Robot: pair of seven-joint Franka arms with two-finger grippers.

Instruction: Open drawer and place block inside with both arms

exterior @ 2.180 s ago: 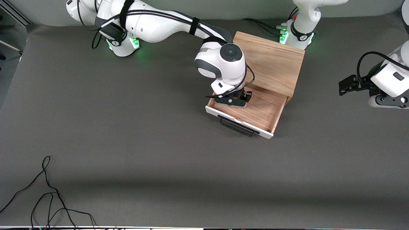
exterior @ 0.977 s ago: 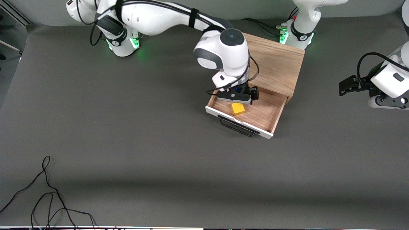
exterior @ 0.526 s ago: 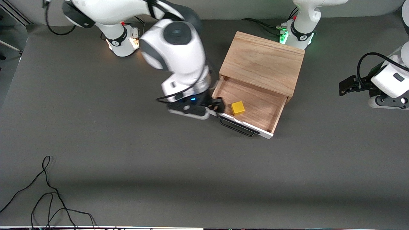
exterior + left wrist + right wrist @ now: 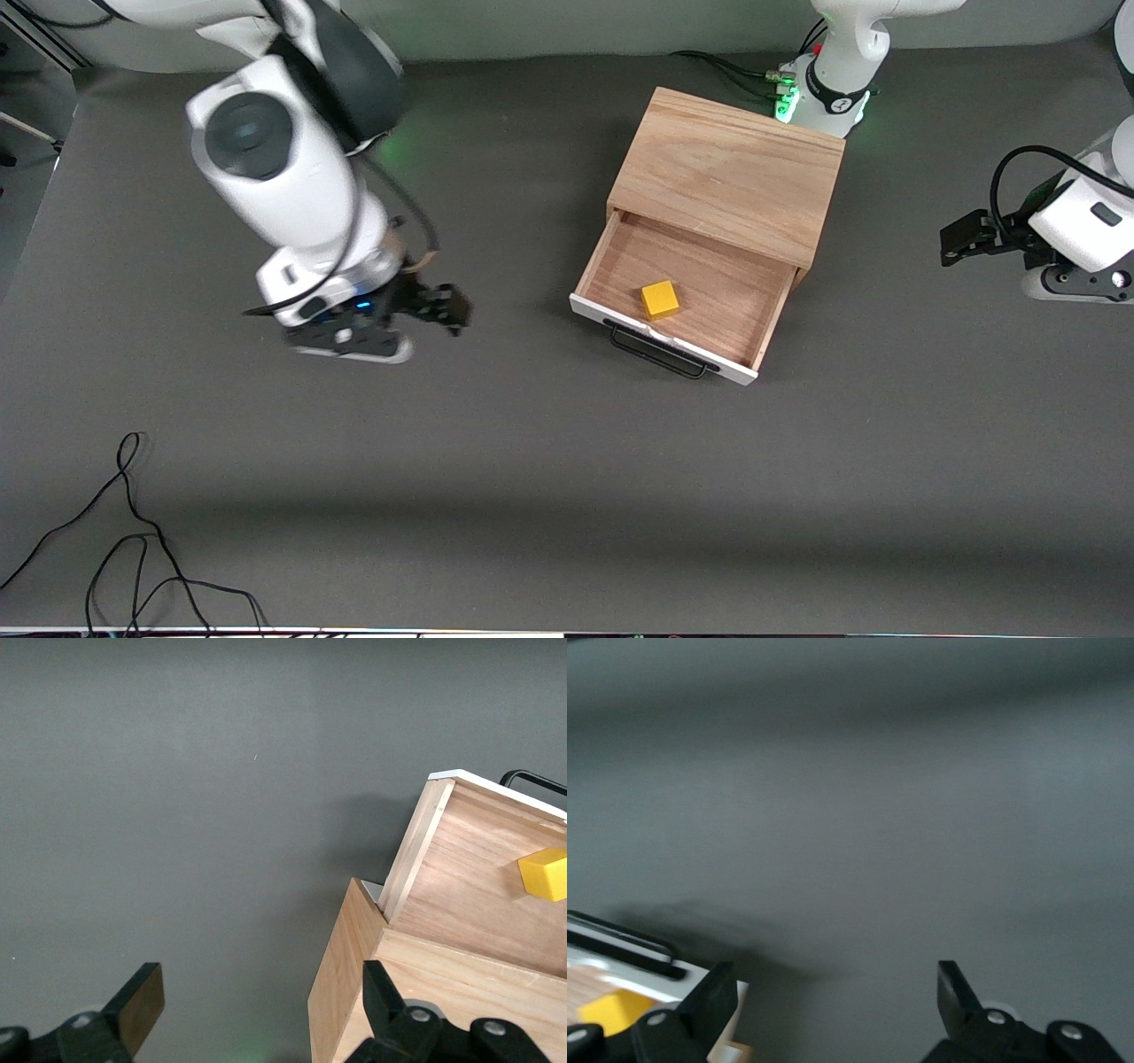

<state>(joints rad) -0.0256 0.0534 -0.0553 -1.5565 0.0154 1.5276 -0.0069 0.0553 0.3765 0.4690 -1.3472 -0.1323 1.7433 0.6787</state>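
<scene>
The light-wood cabinet stands toward the left arm's end of the table. Its drawer is pulled open, with white front and black handle. The yellow block lies inside, close to the front panel; it also shows in the left wrist view and the right wrist view. My right gripper is open and empty over bare table, away from the drawer toward the right arm's end. My left gripper is open and empty, waiting beside the cabinet at the table's end.
The grey table mat spreads wide around the cabinet. A loose black cable lies near the front camera at the right arm's end. The arm bases stand along the back edge.
The right gripper let go of the block in the drawer, rose, and swung away toward the right arm's end of the table. The block stays put. The left arm has not moved.
</scene>
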